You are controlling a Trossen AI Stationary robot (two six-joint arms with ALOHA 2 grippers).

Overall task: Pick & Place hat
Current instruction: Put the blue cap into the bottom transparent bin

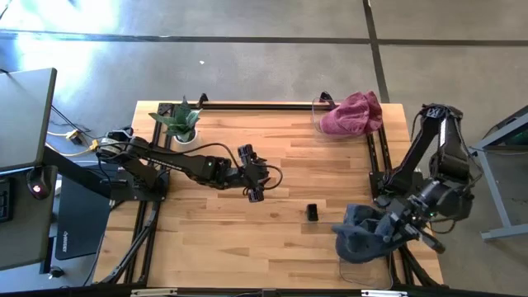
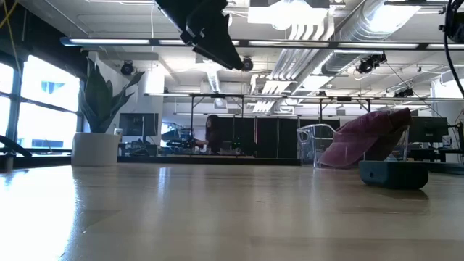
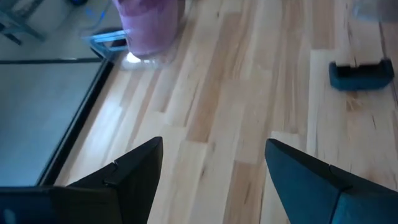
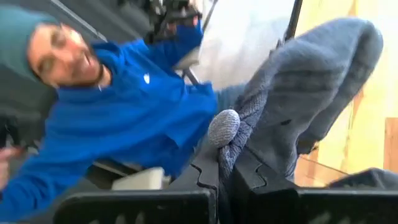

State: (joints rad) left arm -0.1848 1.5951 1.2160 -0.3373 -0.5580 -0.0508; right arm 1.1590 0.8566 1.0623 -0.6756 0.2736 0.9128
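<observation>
High view first: the right gripper [image 1: 394,233] is hanging over the table's [image 1: 247,239] near right corner, pinched tight on a grey-blue knit hat [image 1: 363,233] that is drooping below it, over what looks like a clear container [image 1: 367,268] at that corner. From the right wrist view, the closed fingers [image 4: 205,177] are biting a fold of the knit hat [image 4: 298,106], with most of the cloth dangling free, and a person in a blue top [image 4: 118,106] is showing just beyond the table edge.

To my eye the carry is under way and the hat is not yet set down. Since the grip is only on a fold, a slow, steady move seems wise, keeping the loose cloth clear of the small dark block [image 1: 312,212] to the right of the table's middle. I would lower until the cloth is resting before letting go, so it does not catch on the fingers.

At the far right corner a pink hat [image 1: 353,113] is lying in another clear container [image 1: 323,114]. The left gripper [image 1: 256,188] is waiting over the table's middle with fingers [image 3: 124,174] spread wide and nothing between them. A potted plant [image 1: 180,122] is standing by the far left corner.
</observation>
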